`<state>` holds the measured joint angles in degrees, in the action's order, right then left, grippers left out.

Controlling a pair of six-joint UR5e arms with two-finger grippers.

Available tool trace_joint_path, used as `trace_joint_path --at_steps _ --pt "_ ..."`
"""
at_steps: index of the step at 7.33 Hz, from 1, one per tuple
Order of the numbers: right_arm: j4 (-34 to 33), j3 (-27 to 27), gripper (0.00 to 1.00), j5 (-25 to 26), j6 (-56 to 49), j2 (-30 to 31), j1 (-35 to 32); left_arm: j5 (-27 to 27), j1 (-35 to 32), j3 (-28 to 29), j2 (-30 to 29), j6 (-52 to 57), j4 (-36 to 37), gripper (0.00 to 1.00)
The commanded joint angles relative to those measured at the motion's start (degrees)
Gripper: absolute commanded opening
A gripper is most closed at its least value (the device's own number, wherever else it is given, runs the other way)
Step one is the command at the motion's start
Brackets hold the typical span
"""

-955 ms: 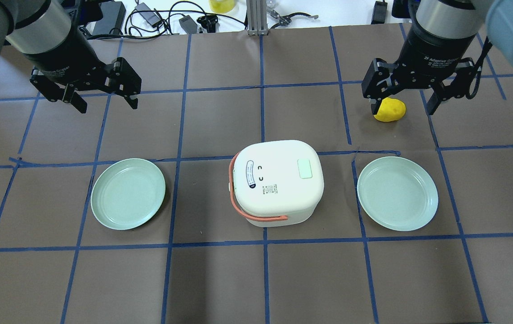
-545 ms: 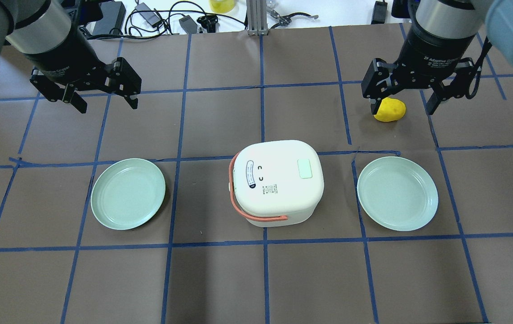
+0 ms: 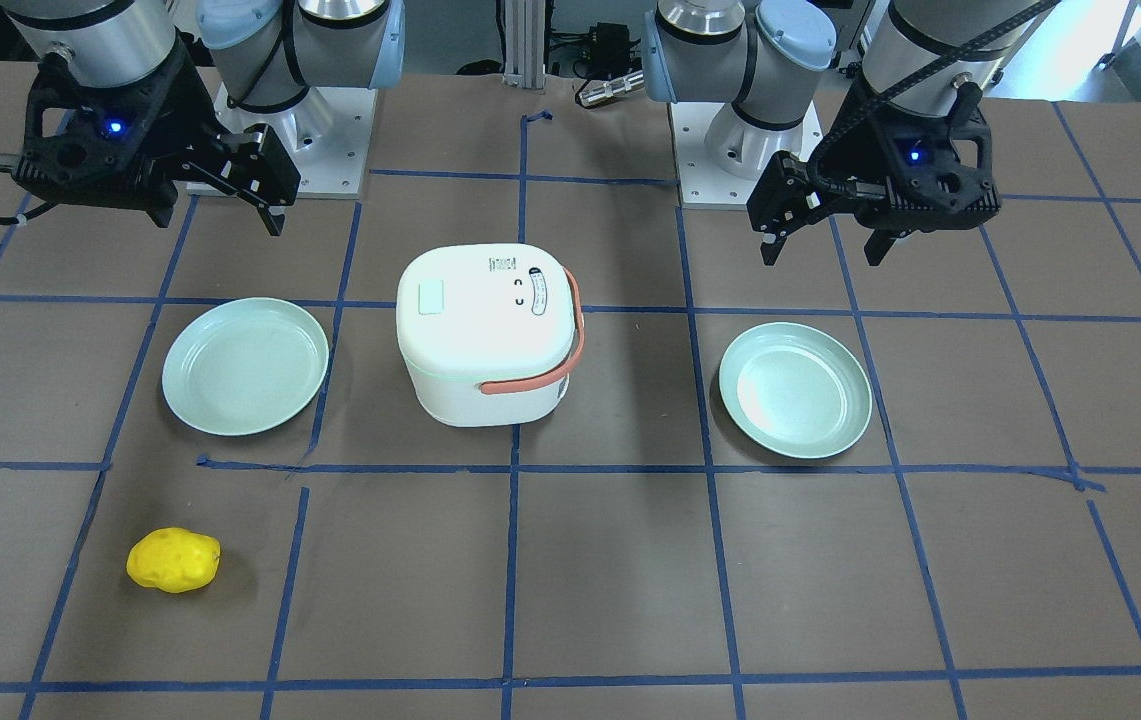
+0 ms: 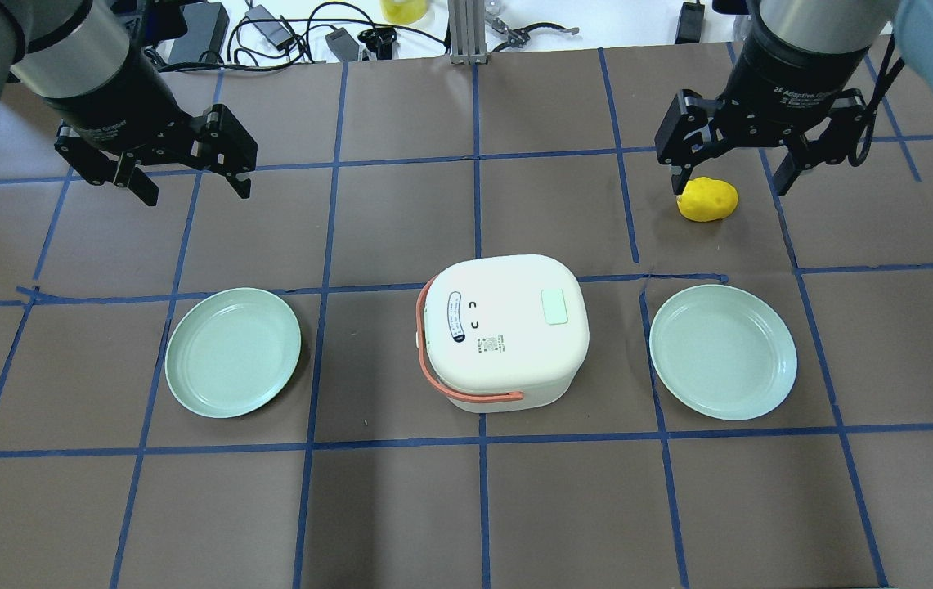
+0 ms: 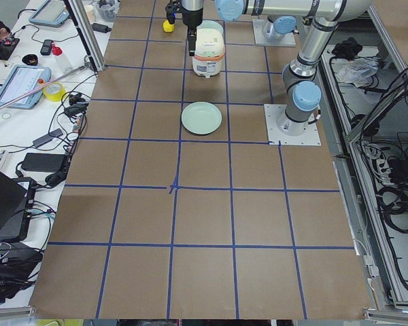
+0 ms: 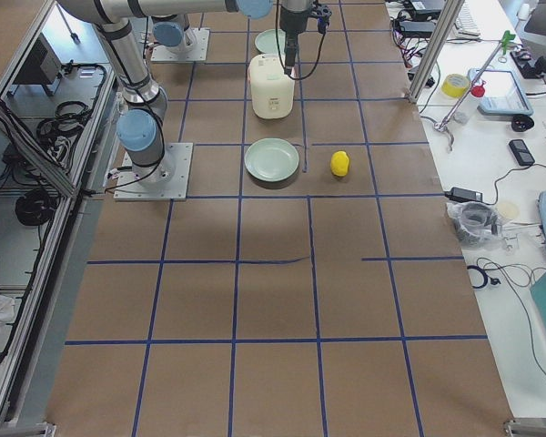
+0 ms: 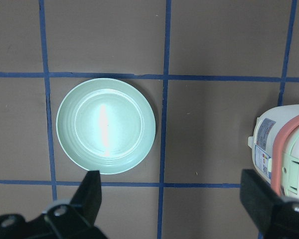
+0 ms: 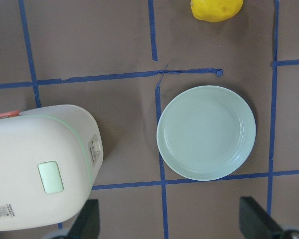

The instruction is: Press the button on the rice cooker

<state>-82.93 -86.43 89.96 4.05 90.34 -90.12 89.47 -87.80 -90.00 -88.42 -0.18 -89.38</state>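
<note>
rice cooker (image 4: 503,331) sits mid-table between two green plates | button (image 4: 554,307) is on the lid's edge, on the right gripper (image 4: 729,186) side | that gripper's spread wide, empty, well clear of it | left gripper (image 4: 195,192) same, gaping, holding nothing | my worry: splayed fingers straddle that small flush pad, or an off-centre poke just shoves the cooker
</note>
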Motion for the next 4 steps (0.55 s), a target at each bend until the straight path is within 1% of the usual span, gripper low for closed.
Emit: trace_joint_path --at_steps 1,3,4 --pt "0.6 0.1 1.00 0.1 0.1 0.0 -0.1 0.0 0.0 0.0 0.0 -0.1 0.0 1.00" --pt "0.6 -0.5 1.00 0.8 0.8 0.0 -0.1 0.0 0.0 0.0 0.0 0.0 0.0 1.00" --pt "0.0 -0.7 1.00 -0.3 1.7 -0.3 -0.5 0.0 0.0 0.0 0.0 0.0 0.0 1.00"
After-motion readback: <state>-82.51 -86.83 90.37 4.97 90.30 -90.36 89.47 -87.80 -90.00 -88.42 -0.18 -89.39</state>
